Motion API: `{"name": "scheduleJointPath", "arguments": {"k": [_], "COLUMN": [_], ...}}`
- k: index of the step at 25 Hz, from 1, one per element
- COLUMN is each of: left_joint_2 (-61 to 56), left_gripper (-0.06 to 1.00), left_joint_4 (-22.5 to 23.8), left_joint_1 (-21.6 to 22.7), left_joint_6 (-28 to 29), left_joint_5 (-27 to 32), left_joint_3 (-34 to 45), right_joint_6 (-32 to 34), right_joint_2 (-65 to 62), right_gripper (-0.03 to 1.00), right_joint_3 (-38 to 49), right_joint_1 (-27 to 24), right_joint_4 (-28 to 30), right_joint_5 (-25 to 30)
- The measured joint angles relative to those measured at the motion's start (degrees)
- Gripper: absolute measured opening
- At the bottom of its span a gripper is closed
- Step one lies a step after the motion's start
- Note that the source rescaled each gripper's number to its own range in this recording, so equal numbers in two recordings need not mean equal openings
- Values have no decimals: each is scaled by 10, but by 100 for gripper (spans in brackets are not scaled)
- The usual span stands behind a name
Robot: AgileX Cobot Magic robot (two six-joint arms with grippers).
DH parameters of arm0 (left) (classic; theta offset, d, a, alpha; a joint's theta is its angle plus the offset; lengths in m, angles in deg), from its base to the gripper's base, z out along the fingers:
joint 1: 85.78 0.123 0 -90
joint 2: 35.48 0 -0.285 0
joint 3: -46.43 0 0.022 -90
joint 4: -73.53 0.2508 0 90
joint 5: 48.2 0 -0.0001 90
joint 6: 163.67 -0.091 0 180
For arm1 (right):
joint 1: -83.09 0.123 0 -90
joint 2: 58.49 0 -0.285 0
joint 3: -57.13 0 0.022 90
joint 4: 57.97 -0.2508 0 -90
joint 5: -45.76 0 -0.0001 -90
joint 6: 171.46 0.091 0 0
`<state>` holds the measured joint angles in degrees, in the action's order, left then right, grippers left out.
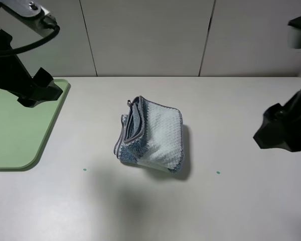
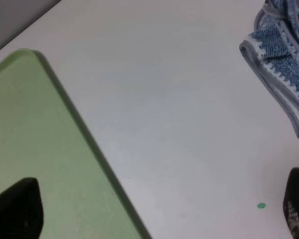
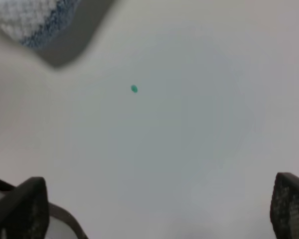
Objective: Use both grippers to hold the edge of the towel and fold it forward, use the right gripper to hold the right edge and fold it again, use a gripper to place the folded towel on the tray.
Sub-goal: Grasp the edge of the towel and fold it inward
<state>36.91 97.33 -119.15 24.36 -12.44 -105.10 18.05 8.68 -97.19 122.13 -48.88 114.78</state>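
The towel [image 1: 155, 135] lies folded into a small thick bundle in the middle of the table, pale side up, with blue stripes and its grey hem [image 1: 119, 141] at its left side. The light-green tray [image 1: 15, 130] sits at the far left. My left gripper [image 1: 37, 90] hovers over the tray's right edge, well left of the towel. The left wrist view shows it open [image 2: 157, 211] and empty, with the tray [image 2: 35, 139] and a towel corner [image 2: 279, 55] below. My right gripper [image 1: 283, 130] hangs to the right of the towel. In the right wrist view it is open [image 3: 154, 209] over bare table, with the towel [image 3: 30, 17] at the frame's corner.
Two small green dots mark the tabletop, one front-left of the towel [image 1: 85, 169] and one front-right [image 1: 218, 172]. A grey panelled wall [image 1: 150, 35] runs behind the table's far edge.
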Motion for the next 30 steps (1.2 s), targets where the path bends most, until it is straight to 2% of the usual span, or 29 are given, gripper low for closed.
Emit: {"name": "scheduleJointPath", "arguments": {"k": [6,9,16,21,24,30], "left_joint_2": [0,0,0,0,0,0], "left_gripper": [99,99,99,99,99,99], "left_joint_4": [0,0,0,0,0,0], "left_joint_1": [0,0,0,0,0,0], "left_joint_6": [0,0,0,0,0,0], "left_joint_5": [0,0,0,0,0,0], "left_joint_3": [0,0,0,0,0,0], "right_joint_6": [0,0,-4,-78,-111,-103], "right_joint_2": [-155,-224,-386,-486,-536,-595], "right_gripper": [100,100,100,100,100,100], "right_joint_3": [66,103,195,229,230,230], "right_joint_1": [-1,-34,-219,-340,-394,-465], "right_joint_4": [0,-7,-42,-112,-132,-113], "right_joint_5": [-9,-31,-93,-101,-101,-101]}}
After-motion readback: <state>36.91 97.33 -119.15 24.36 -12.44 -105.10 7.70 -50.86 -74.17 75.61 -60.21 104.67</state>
